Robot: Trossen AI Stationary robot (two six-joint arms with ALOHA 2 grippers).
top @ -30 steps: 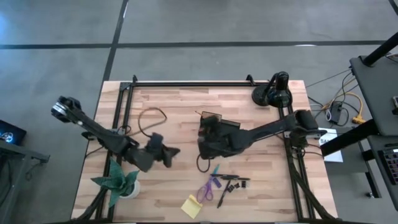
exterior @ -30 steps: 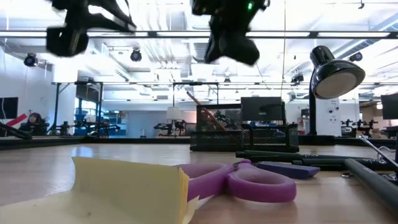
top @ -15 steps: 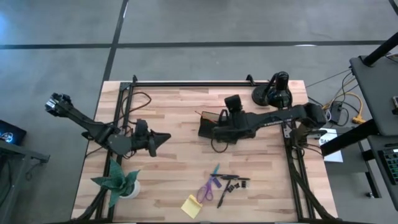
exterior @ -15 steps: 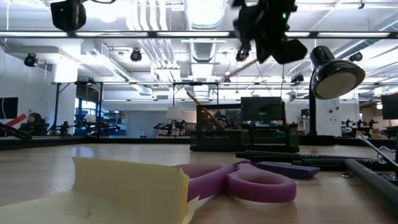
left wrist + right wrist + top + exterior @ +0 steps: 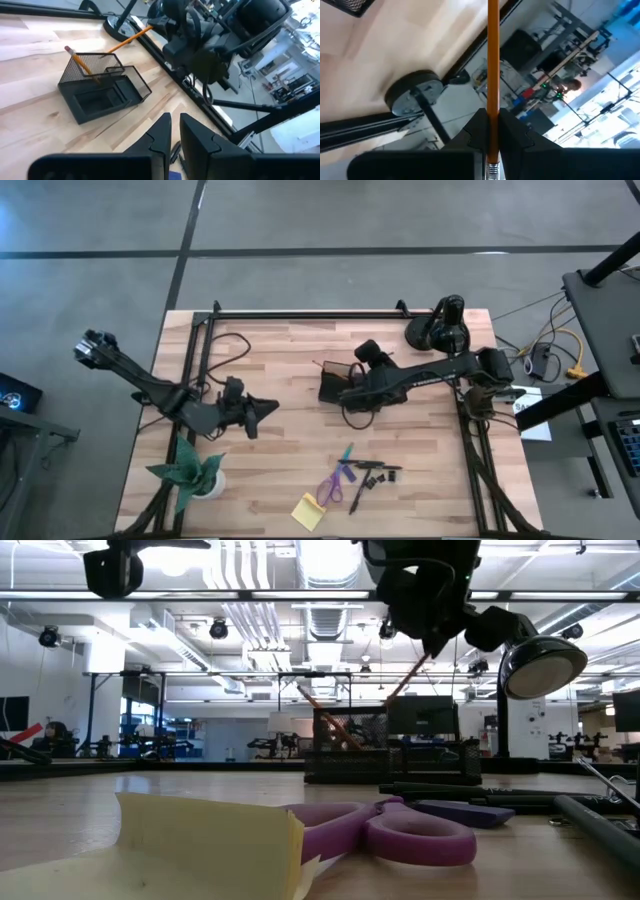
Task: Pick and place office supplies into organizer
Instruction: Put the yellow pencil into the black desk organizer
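Hovering above the organizer (image 5: 340, 382) at the surface's (image 5: 280, 480) far middle, your right gripper (image 5: 490, 131) pinches an orange pencil (image 5: 493, 60); your left gripper (image 5: 268, 409), closed and empty, waits left.

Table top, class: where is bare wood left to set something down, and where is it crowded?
Free: the front right corner of the table, and the stretch between plant and sticky-note pad. Crowded: around the scissors and pen, and by the organizer.

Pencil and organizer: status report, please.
Right gripper shut on pencil, above organizer. One pencil already inside. Left gripper shut, waiting. Nothing in the way.
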